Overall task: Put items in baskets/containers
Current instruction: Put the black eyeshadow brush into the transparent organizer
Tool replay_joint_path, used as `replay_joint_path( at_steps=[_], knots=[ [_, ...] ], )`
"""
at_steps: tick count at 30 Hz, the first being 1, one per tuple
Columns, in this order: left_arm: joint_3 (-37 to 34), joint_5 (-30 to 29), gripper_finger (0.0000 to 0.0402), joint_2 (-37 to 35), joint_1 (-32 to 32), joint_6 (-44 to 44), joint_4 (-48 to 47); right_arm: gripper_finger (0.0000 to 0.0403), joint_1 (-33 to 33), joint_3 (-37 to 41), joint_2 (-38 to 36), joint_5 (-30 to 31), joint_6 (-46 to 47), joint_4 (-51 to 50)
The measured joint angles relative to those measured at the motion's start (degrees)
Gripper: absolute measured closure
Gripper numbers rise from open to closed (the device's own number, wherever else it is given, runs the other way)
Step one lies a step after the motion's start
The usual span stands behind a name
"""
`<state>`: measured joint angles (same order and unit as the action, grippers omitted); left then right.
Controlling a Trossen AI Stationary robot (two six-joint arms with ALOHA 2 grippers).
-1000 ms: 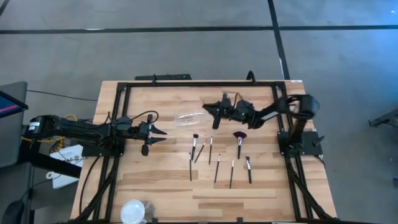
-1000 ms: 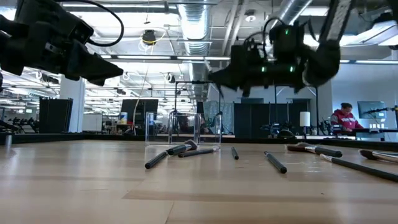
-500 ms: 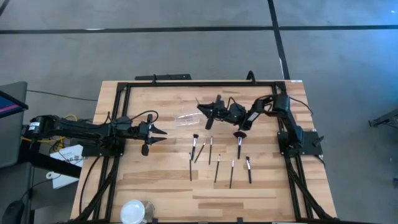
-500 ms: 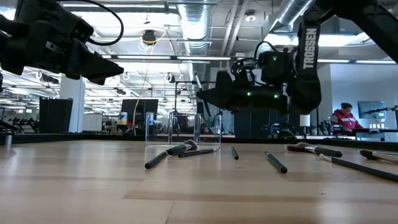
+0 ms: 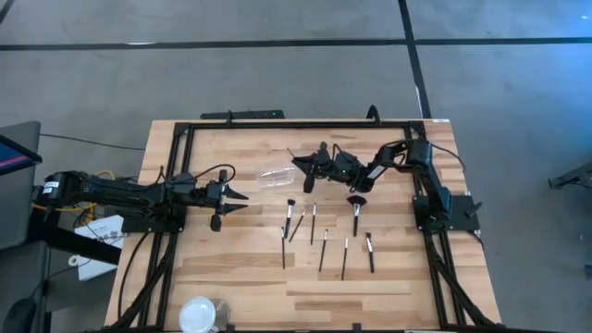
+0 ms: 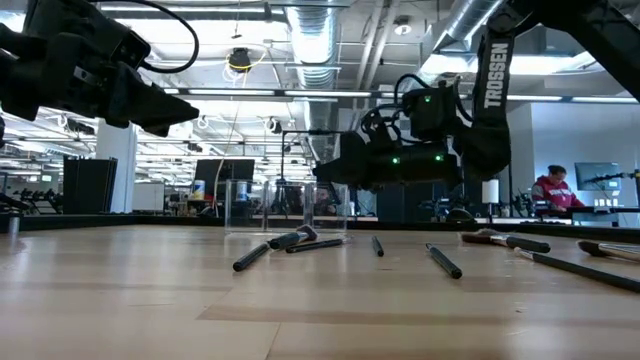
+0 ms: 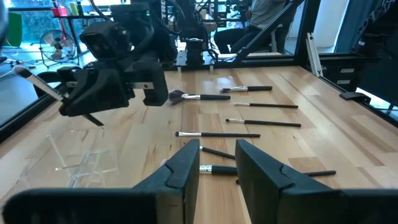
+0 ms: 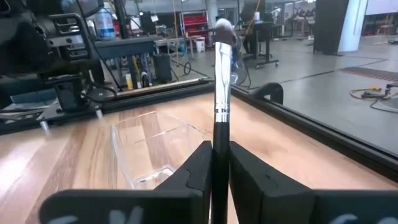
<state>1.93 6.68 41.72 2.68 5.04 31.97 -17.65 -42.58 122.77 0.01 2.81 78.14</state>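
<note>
The right end effector hangs above the light wooden desk, its fingers pinching a slim dark-handled makeup brush with a silver ferrule, bristles away from the wrist. The small clear plastic container lies on the desk just beside and ahead of that end effector. Eight more slim dark makeup brushes lie scattered nearer the desk's middle. The left end effector waits at the left, fingers slightly spread
</note>
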Motion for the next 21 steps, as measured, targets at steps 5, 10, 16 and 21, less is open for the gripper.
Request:
replay_joint_path(
  at_steps=[5,10,16,21],
  knots=[
    [0.0,0.0,0.0300,0.0,0.0,0.0,0.0,0.0341,0.4,-0.9,-0.1,0.0,0.2,-0.3],
    [0.0,0.0,0.0300,0.0,0.0,0.0,0.0,0.0328,0.5,-1.6,-0.3,0.2,-0.3,-3.1],
    [0.0,0.0,0.0300,0.0,0.0,-0.1,0.0,0.0303,0.8,-1.4,-1.6,0.1,-0.3,-2.9],
    [0.0,0.0,0.0300,0.0,0.0,-1.3,0.0,0.0270,3.2,-1.5,-9.6,-0.1,-1.3,-8.0]
  ],
)
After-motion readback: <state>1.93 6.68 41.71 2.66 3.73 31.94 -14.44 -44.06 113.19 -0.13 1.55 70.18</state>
